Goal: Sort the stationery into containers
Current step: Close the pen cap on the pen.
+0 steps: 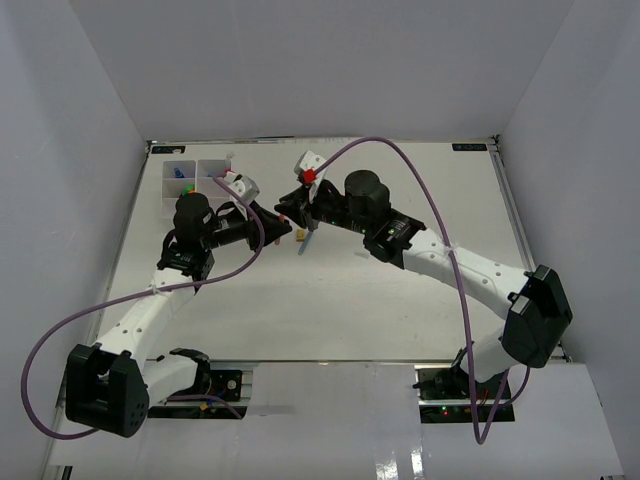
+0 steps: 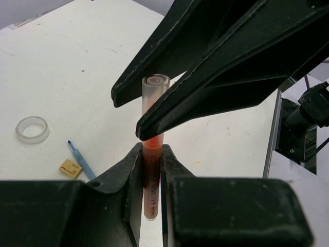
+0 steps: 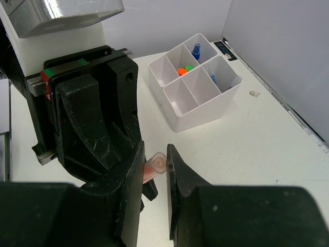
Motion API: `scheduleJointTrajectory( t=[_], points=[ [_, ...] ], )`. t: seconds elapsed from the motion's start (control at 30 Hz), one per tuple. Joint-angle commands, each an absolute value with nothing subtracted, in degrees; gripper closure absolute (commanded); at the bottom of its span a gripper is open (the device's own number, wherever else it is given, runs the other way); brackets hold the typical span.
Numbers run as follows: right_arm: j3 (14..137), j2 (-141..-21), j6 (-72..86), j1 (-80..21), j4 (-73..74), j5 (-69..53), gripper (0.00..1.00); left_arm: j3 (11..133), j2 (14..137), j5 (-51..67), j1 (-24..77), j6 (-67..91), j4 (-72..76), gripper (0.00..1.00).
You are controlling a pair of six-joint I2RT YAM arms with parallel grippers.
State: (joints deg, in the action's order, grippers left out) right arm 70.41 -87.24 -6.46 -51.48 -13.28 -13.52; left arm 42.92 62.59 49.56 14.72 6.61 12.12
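An orange highlighter (image 2: 151, 170) with a clear cap (image 3: 160, 164) is held above the table between both grippers. My left gripper (image 2: 151, 154) is shut on its orange barrel. My right gripper (image 3: 155, 155) is closed around the cap end, and its fingers (image 2: 205, 67) cross the cap in the left wrist view. In the top view the two grippers, left (image 1: 280, 226) and right (image 1: 298, 208), meet at the table's middle and partly hide the highlighter. The white six-compartment organiser tray (image 3: 200, 116) (image 1: 196, 165) stands at the back left. It holds a blue-capped glue bottle (image 3: 196, 50), orange (image 3: 181, 71) and green (image 3: 189, 67) caps and a blue item (image 3: 213, 78).
On the table below the grippers lie a blue pen (image 2: 82, 160) (image 1: 307, 242), a brass clip (image 2: 70, 168) (image 1: 298, 236) and a clear tape ring (image 2: 32, 129). White walls close in the table on three sides.
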Motion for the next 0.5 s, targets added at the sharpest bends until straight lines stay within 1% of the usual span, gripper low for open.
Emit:
scheduleJointTrajectory(
  t=[0.0,0.17,0.3,0.47],
  points=[
    [61.9,-94.0,-7.7,-52.8,28.0,-17.6,0.92,52.9,56.4,47.0,12.3,7.5,39.2,1.00],
    [63.7,-91.0,-6.0,-52.8,23.9,-15.3,0.92,48.1,54.1,48.3,12.4,6.1,34.2,1.00],
    [64.3,-89.2,-4.3,-52.8,20.5,-14.4,0.92,44.2,52.6,49.1,12.4,6.2,31.3,0.93],
    [64.2,-88.0,-1.8,-52.9,15.5,-13.9,0.92,41.4,52.6,49.2,12.4,7.6,30.1,0.90]
  ],
)
